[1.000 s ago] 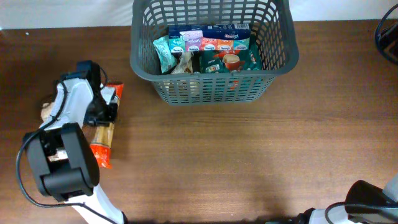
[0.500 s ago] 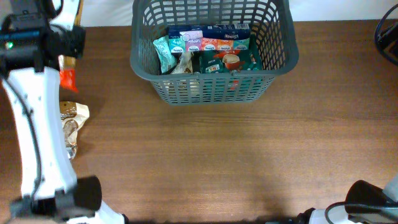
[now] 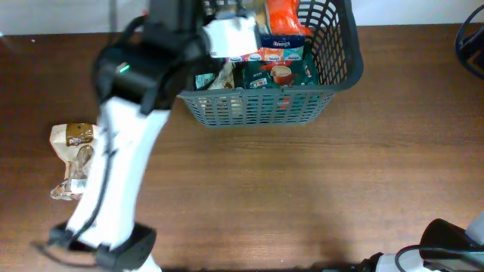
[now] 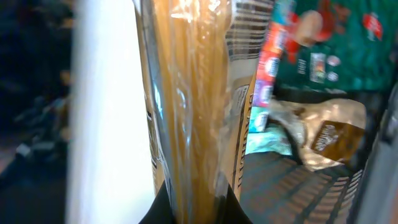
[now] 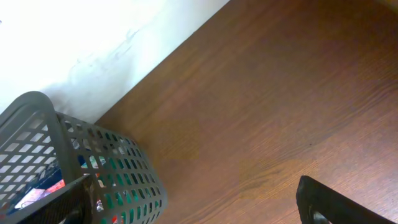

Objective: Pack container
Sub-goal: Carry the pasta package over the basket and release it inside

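Here, reaching diagonally from the near-left table point(image 3: 302, 181) edge up over the container point(image 3: 344, 72), set at the far middle with snack packets point(image 3: 276, 72) inside. Clamping, in the left gripper point(image 3: 261, 25), a long orange-ended packet point(image 3: 285, 13) above that load. Parked at the near-right corner with the right gripper point(image 5: 193, 211) spread wide, grasping nothing.

Even bright light; left arm point(image 3: 125, 162) motion-blurred overhead; left wrist view smeared, glare on packet point(image 4: 186, 93)

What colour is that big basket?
Dark grey basket, with slotted walls; clearest in the overhead view.
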`<action>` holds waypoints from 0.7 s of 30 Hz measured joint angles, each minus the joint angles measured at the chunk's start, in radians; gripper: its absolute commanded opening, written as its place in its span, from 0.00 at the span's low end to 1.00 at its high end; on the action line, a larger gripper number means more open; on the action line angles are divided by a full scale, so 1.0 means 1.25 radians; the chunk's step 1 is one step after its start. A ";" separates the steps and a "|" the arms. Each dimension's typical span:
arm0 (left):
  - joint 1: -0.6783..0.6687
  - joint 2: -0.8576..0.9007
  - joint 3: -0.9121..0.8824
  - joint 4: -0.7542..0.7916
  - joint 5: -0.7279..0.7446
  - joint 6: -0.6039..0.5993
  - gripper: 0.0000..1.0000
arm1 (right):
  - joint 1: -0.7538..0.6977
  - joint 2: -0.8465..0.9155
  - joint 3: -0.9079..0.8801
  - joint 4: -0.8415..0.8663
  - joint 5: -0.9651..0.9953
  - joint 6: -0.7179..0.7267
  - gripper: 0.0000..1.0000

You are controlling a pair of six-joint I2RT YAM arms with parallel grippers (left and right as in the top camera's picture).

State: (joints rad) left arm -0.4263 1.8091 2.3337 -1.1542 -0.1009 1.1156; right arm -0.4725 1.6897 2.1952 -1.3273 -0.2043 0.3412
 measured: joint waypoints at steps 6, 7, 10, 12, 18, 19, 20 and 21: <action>-0.004 0.189 -0.006 0.054 -0.007 0.041 0.02 | 0.000 0.000 0.000 0.000 0.000 0.000 0.99; -0.005 0.211 -0.006 0.059 -0.008 0.042 0.02 | 0.000 0.000 0.000 0.000 0.000 0.000 0.99; -0.005 0.267 -0.007 0.060 -0.009 0.045 0.02 | 0.000 0.000 0.000 0.000 0.000 0.000 0.99; -0.008 0.299 -0.007 0.062 -0.009 0.045 0.02 | 0.000 0.000 0.000 0.000 0.000 0.000 0.99; -0.015 0.352 -0.010 0.118 -0.009 0.020 0.74 | 0.000 0.000 0.000 0.000 0.000 0.000 0.99; -0.016 0.352 -0.010 0.128 -0.010 0.010 0.99 | 0.000 0.000 0.000 0.000 0.000 0.001 0.99; -0.019 0.352 -0.009 0.139 -0.016 -0.006 0.99 | 0.000 0.000 0.000 0.000 0.000 0.000 0.99; -0.020 0.349 -0.003 0.140 -0.023 -0.021 0.99 | 0.000 0.000 0.000 0.000 0.000 0.001 0.99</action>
State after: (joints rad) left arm -0.4519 2.2456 2.3295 -0.9794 -0.1299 1.0897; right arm -0.4725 1.6897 2.1952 -1.3277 -0.2043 0.3420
